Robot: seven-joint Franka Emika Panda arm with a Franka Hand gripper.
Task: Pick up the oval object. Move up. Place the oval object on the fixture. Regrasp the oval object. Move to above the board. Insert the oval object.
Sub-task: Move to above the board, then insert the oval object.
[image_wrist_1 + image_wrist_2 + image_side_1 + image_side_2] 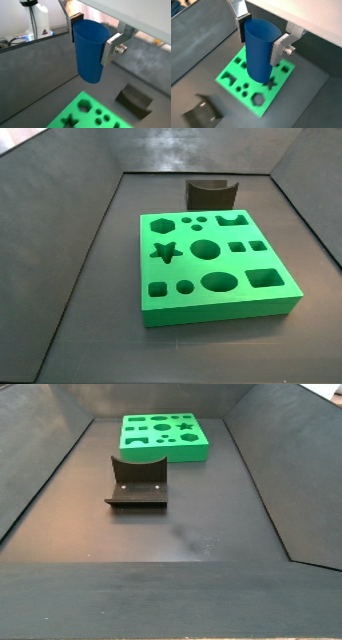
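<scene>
My gripper (92,37) (260,40) is shut on the oval object (90,55) (258,57), a smooth blue peg that hangs upright between the silver fingers (111,49), clamped near its upper end. It is held high above the floor. In a wrist view the peg's lower end lies over the green board (234,75). The board (214,278) (167,436) lies flat with all its holes unfilled. The dark fixture (211,193) (138,482) (135,100) (203,115) stands beside the board with nothing on it. Neither side view shows the gripper or the peg.
Dark grey sloping walls (67,218) (267,474) enclose the floor on all sides. Beyond one wall stand a white bottle-shaped item (37,17) and some cables.
</scene>
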